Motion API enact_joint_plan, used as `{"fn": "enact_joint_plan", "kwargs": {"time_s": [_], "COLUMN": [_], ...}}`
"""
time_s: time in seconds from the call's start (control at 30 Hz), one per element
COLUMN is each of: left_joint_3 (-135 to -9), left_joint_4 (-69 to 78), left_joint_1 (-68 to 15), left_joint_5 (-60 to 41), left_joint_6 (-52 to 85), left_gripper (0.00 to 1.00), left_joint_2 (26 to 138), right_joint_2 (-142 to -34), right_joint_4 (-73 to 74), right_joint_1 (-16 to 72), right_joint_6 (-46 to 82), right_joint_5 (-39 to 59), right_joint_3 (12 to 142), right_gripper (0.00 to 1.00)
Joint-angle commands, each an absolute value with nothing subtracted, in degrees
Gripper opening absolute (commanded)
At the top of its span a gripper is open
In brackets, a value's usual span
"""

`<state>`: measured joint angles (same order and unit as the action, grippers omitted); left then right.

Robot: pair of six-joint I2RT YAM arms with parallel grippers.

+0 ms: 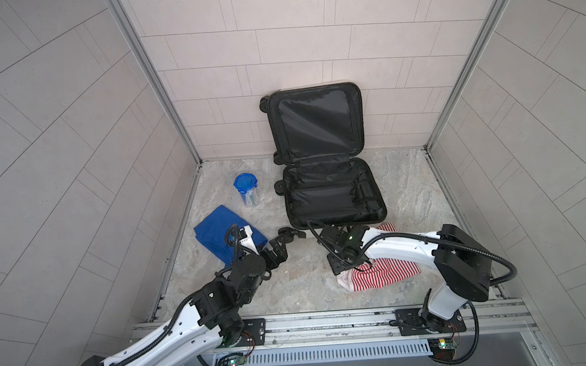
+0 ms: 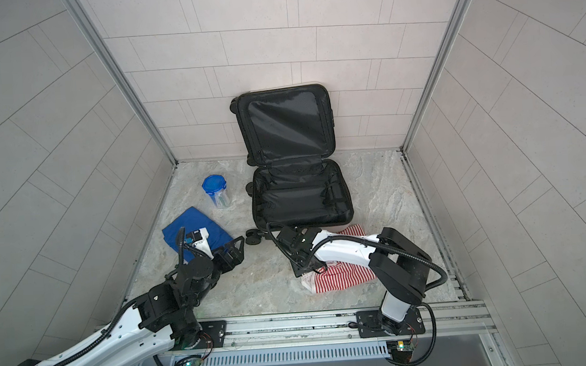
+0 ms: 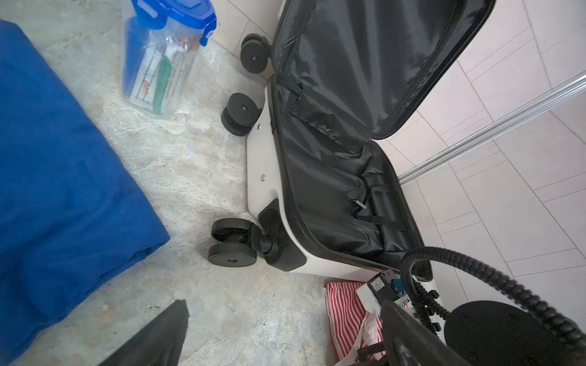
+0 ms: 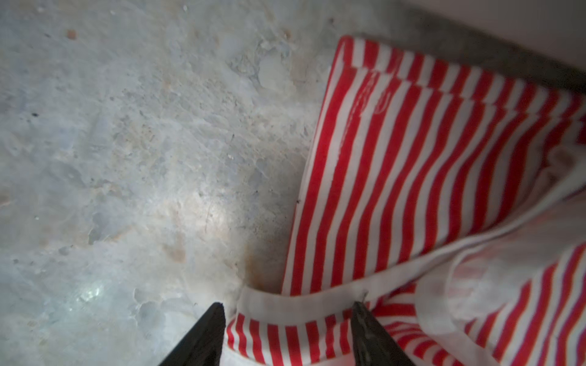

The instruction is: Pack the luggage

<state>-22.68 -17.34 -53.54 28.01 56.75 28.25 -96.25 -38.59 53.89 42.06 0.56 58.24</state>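
The luggage [image 1: 333, 195] [image 2: 299, 197] lies open just beyond both grippers, its base on the floor and its lid propped against the back wall, black lining bare. Its nearest wheel [image 1: 289, 233] sits just ahead of the left gripper [image 1: 281, 248] [image 2: 238, 249], whose jaws are spread wide and hold nothing. The right gripper [image 4: 288, 313] points down beside the luggage's front edge, jaws parted astride the white hem of a red-striped garment [image 4: 412, 174] [image 1: 385, 272]. A blue cloth [image 1: 211, 229] lies to the left of the left gripper, and a blue-lidded clear container [image 1: 247, 189] stands farther off beyond it.
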Motion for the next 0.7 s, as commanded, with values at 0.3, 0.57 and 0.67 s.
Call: {"fn": "enact_joint_plan", "kwargs": {"time_s": [0.3, 0.57, 0.67], "left_joint_3": [-20.4, -21.0, -20.4], "left_joint_4": [-16.8, -14.8, -15.5], "left_joint_1": [-50.1, -48.6, -46.4], "left_joint_5": [21.7, 19.3, 17.6], "left_joint_6": [61.3, 60.5, 60.6], "left_gripper": [1.0, 1.0, 1.0], "left_joint_2": [34.6, 36.8, 36.2], "right_joint_2": [-99.8, -98.4, -97.7], "right_joint_4": [-37.1, -34.6, -33.9], "right_joint_1": [54.1, 54.2, 55.2], "right_joint_6": [43.8, 45.8, 46.7], "right_joint_5": [-5.2, -2.0, 0.0], "right_joint_3": [57.4, 55.9, 56.4], "right_gripper": [0.42, 0.14, 0.08]}}
